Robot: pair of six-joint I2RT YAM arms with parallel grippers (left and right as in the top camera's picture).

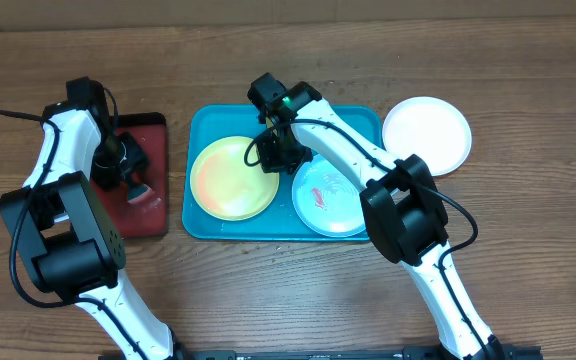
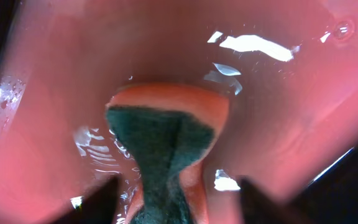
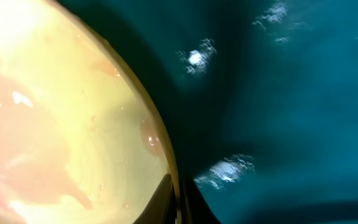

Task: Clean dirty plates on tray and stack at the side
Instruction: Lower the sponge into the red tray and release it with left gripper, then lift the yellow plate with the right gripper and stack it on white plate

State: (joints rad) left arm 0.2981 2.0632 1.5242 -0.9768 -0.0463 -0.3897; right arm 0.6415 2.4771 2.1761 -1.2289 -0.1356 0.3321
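Wooden counter [image 1: 528, 250]; teal tray [image 1: 368, 120] centred, yellow-green plate [image 1: 230, 178] and smeared mint plate [image 1: 330, 200] lying in it, white plate [image 1: 426, 135] on counter right of tray. Yellow-green plate rim pinched between fingers [image 3: 161, 200] of right gripper [image 1: 273, 160]. Sponge [image 2: 166, 137] released by left gripper [image 1: 138, 185] on wet red tray [image 1: 153, 130]. Plate best kept steady and level while it is moved; slick rim judged liable to slip.

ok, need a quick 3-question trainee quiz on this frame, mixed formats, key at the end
1. True or false: the white plate lies on the table, off the teal tray.
2. What does the left gripper hold? A) sponge B) cloth C) nothing
3. How many plates are on the tray?
Key: 1 true; 2 C; 3 two, the yellow-green plate and the mint plate.
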